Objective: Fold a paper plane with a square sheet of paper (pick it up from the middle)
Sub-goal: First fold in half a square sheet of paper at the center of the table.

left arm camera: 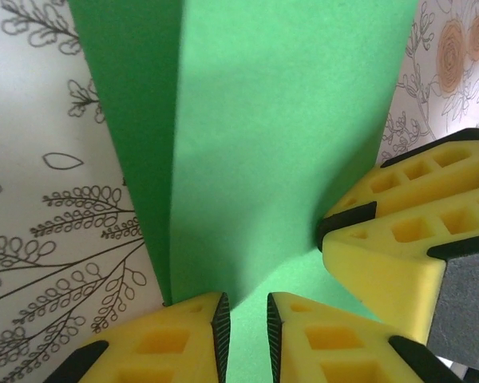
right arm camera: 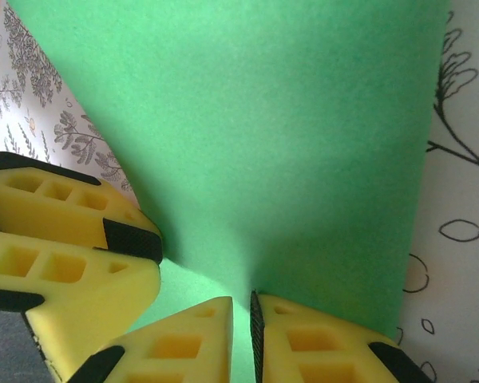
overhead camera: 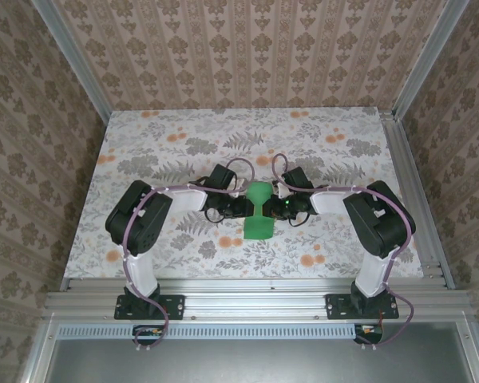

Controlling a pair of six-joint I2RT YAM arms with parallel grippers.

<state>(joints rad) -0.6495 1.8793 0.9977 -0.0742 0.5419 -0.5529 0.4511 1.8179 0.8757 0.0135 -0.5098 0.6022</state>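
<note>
Yellow-fingered, your right gripper (right arm camera: 241,327) is clamped on a raised crease of the square sheet of paper (overhead camera: 258,227), which sits mid-table (overhead camera: 343,152), slightly toward the near edge. Your left gripper (left arm camera: 247,339) meets it from the opposite side, jaws a narrow slit apart astride the green; whether they bite, you cannot tell.
</note>
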